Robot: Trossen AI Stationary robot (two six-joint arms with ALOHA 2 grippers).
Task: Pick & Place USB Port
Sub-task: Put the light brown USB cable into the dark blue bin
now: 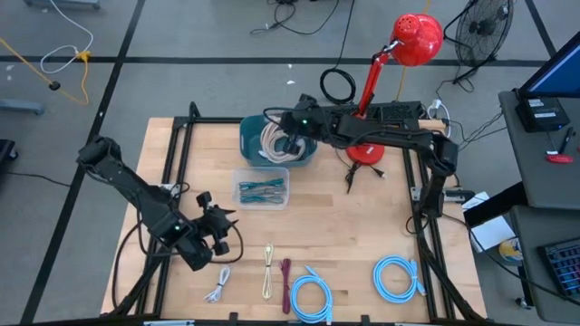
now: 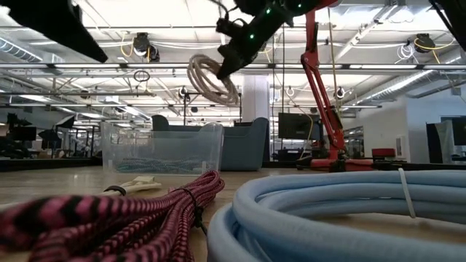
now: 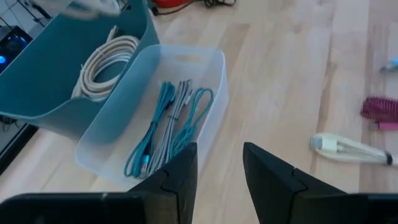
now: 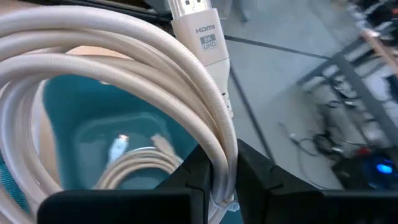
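My right gripper [image 1: 292,129] hangs over the teal bin [image 1: 249,138] at the table's far side, shut on a coiled cream HDMI cable [image 2: 212,78]. Its plug [image 4: 205,31] reads "HDMI 8K UHD". Another cream cable [image 4: 140,163] lies coiled on the floor of the teal bin. In front of that bin stands a clear bin [image 1: 263,188] with teal and grey cables [image 3: 168,124] lying in it. My left gripper [image 3: 219,167] is open, hovering above the table's near left part [image 1: 216,228], touching nothing. My right gripper pinches several strands of the cream coil [image 4: 219,163] between its two fingers [image 4: 189,171], which lie across the strands. It comes from above. The coil is lifted clear and hangs below the fingers over the teal bin [image 4: 87,130], with the plug end standing free.
Along the near edge lie a white cable [image 1: 217,288], a cream cable [image 1: 268,272], a maroon braided cable [image 1: 286,285] and two light blue coils [image 1: 313,294] [image 1: 397,276]. A red desk lamp [image 1: 367,152] stands at the far right. A black frame [image 1: 172,163] borders the table.
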